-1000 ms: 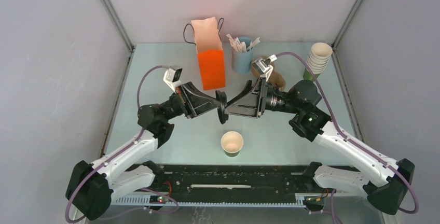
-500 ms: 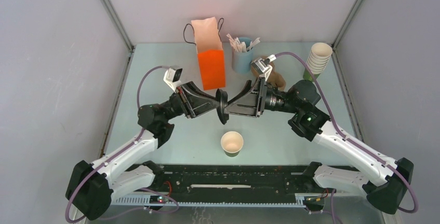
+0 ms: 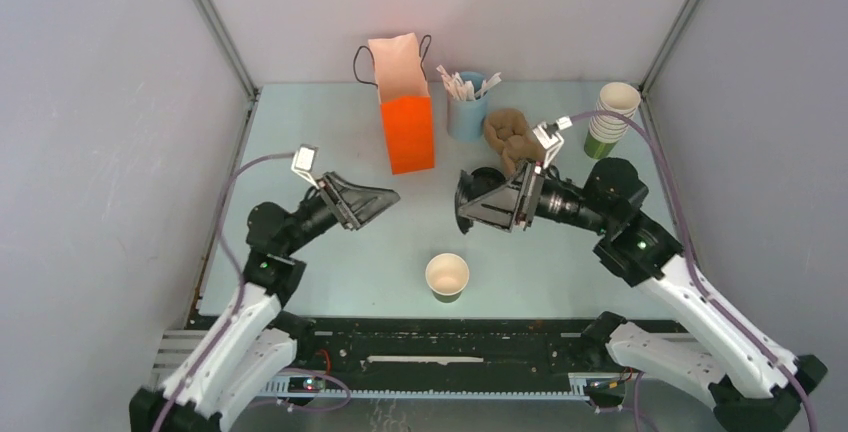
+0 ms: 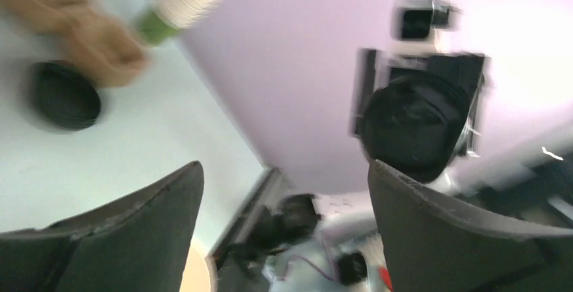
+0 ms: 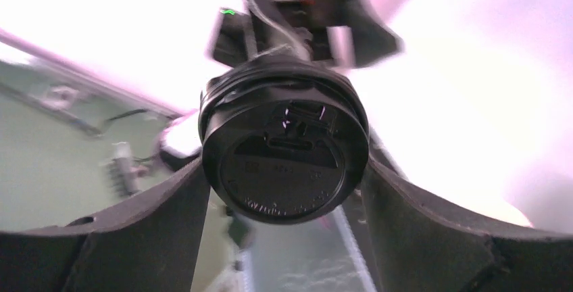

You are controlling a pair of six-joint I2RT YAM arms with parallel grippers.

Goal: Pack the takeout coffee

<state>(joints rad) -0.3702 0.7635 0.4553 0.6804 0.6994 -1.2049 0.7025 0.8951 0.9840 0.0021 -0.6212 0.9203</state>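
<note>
A small green paper cup (image 3: 447, 276) stands open-topped and lidless near the table's front middle. No lidded takeout coffee is in view. My right gripper (image 3: 464, 203) (image 5: 285, 170) is closing on a round black lid (image 3: 462, 208) (image 5: 284, 162), held on edge above the table behind and right of the cup. The left wrist view shows that same lid (image 4: 413, 130) in front of the right wrist. My left gripper (image 3: 385, 204) (image 4: 285, 170) is open and empty, well left of the lid and apart from it.
An orange paper bag (image 3: 408, 127) stands at the back. Right of it are a blue holder of sachets (image 3: 466, 112) and a lumpy brown object (image 3: 510, 134). A stack of lidless cups (image 3: 610, 117) sits back right. A loose black lid (image 4: 64, 96) lies on the table.
My left gripper opened, let go of the lid and drew back to the left. My right gripper took the lid and pulled away to the right.
</note>
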